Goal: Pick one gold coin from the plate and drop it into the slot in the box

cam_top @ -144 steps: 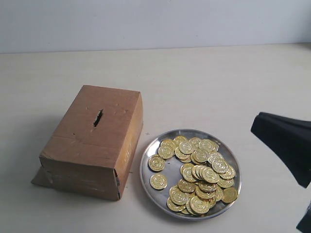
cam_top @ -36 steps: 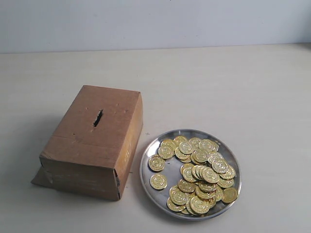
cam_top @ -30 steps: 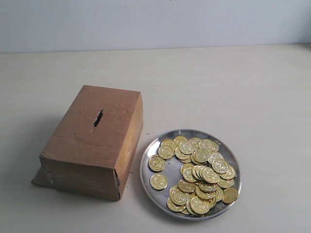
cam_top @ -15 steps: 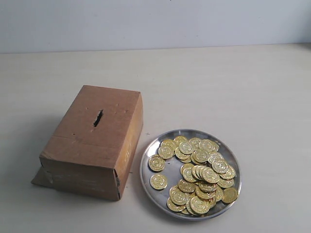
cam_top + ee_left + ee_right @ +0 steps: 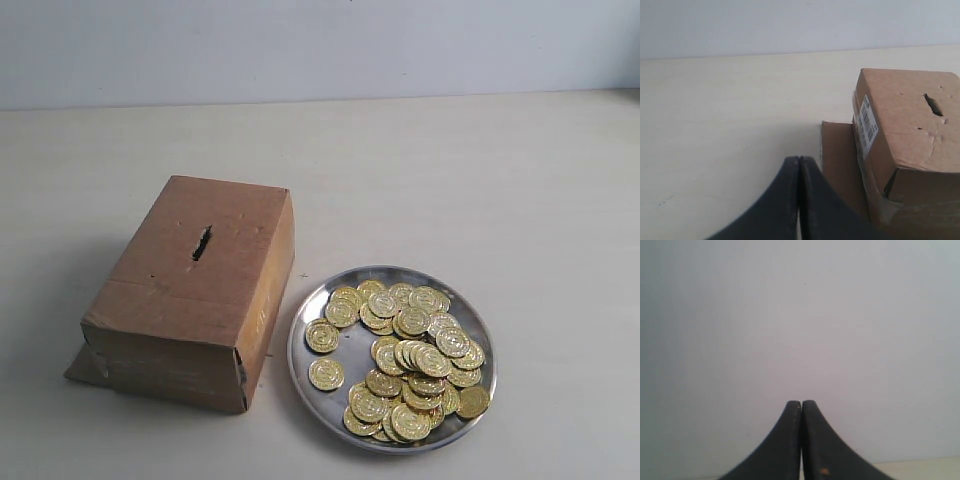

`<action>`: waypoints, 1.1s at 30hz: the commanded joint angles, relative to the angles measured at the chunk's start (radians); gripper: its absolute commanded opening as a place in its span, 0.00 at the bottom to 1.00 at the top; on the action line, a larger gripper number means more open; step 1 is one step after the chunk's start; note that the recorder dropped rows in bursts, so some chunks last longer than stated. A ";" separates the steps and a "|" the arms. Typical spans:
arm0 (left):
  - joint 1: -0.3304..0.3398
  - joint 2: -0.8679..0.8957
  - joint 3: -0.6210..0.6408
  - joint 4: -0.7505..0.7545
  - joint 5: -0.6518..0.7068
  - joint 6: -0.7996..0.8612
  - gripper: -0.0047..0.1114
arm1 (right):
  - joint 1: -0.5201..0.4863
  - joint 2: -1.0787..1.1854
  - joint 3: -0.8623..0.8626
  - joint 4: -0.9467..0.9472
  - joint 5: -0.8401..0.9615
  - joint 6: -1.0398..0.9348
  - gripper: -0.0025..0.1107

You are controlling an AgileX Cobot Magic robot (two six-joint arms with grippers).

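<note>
Coins (image 5: 415, 358) of shiny gold fill the near right of the exterior view, heaped toward the right of the plate (image 5: 352, 348), a round silver dish on the table (image 5: 450, 180). One loose coin (image 5: 326, 374) lies flat and alone on the plate's left part, clear of the heap. Just beside the plate, on its left, stands the box (image 5: 190, 300), brown cardboard and taller than the plate. On its top face is the box slot (image 5: 202, 243), a short dark slit whose long axis runs away from the camera, roughly along the box's length. Neither arm appears in this view. The left jaws are pressed together and empty, with the box close ahead; their camera does not show the plate. The right jaws are also together and empty, facing a pale wall (image 5: 800, 315). The plate sits on the right arm's side, so that arm seems better placed to pick.
</note>
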 commanded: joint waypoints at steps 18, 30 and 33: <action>-0.005 -0.005 0.003 -0.009 -0.013 0.003 0.04 | -0.007 -0.006 0.005 -0.084 0.512 -0.292 0.02; -0.005 -0.005 0.003 -0.009 -0.013 0.003 0.04 | -0.027 -0.006 0.005 -0.120 0.552 -0.146 0.02; -0.005 -0.005 0.003 -0.009 -0.013 0.003 0.04 | -0.037 -0.006 0.005 -0.139 0.558 -0.091 0.02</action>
